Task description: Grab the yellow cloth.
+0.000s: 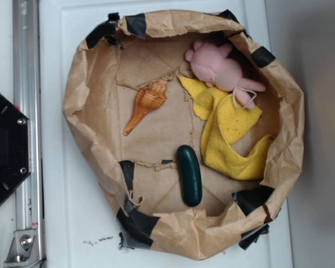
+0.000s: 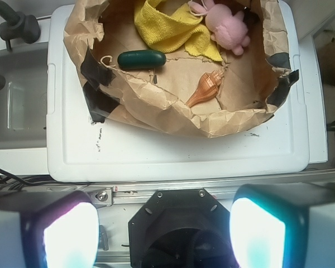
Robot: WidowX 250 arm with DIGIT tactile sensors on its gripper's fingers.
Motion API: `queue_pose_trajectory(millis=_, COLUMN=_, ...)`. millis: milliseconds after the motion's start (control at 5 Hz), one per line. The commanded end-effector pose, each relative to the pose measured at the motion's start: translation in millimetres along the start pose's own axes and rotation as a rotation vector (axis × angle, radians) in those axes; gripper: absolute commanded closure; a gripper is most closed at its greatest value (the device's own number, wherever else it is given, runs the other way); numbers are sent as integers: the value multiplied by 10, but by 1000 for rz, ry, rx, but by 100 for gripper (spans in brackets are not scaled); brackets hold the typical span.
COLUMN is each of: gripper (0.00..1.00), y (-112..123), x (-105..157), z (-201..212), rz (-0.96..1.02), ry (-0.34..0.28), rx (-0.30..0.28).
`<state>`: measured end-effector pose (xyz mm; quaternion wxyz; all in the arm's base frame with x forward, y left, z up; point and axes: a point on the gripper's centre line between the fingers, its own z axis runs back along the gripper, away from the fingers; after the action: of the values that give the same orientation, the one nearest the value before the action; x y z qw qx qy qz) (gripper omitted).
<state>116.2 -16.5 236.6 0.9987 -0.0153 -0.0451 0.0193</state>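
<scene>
Risks before we grab the cloth

The white counter (image 1: 156,234) carries a crinkled paper bag (image 1: 89,84); inside, toward the counter's right edge, lies the soft, wrinkled yellow cloth (image 1: 229,134), with a pink plush toy (image 1: 220,67) resting on it — we might snag that. Our end effector (image 2: 164,234) hangs released, well apart.

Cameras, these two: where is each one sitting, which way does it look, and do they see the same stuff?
Exterior: overhead, looking straight down into the paper-lined basket; only a black robot base part shows at left.
Wrist: on the arm, pulled back, looking down and forward at the basket beyond; the open claw glows along the bottom edge.
Shared: yellow cloth, pink plush toy, seashell, green pickle-shaped toy.
</scene>
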Motion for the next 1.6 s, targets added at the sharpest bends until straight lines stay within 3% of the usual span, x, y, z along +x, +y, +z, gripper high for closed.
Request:
queue_pose_trajectory(millis=0, gripper=0, y=0, x=0, z=0, rz=0, ry=0, rx=0)
queue_pose_trajectory(millis=200, gripper=0, y=151, x=319, z=-197, rz=-2, ry=-42, rx=0)
queue_pose_trajectory(millis=400, gripper=0, y=279, x=597, z=-434, rz=-26, ry=-25, rx=4)
queue_pose_trajectory(millis=600, gripper=0, y=288, x=803, z=-678, rz=-144, ry=-45, rx=-33)
queue_pose_trajectory(millis=1000, gripper=0, y=-35, x=1578, z=-1243, rz=-301, ry=38, rx=-42)
queue_pose_trajectory(millis=1200, gripper=0, y=-136, x=1857, z=-1430, rz=-298, ry=61, rx=-42)
queue_pose_trajectory(millis=1400, gripper=0, y=-299, x=1975, z=-1767, rz=-364, ry=83, rx=-6)
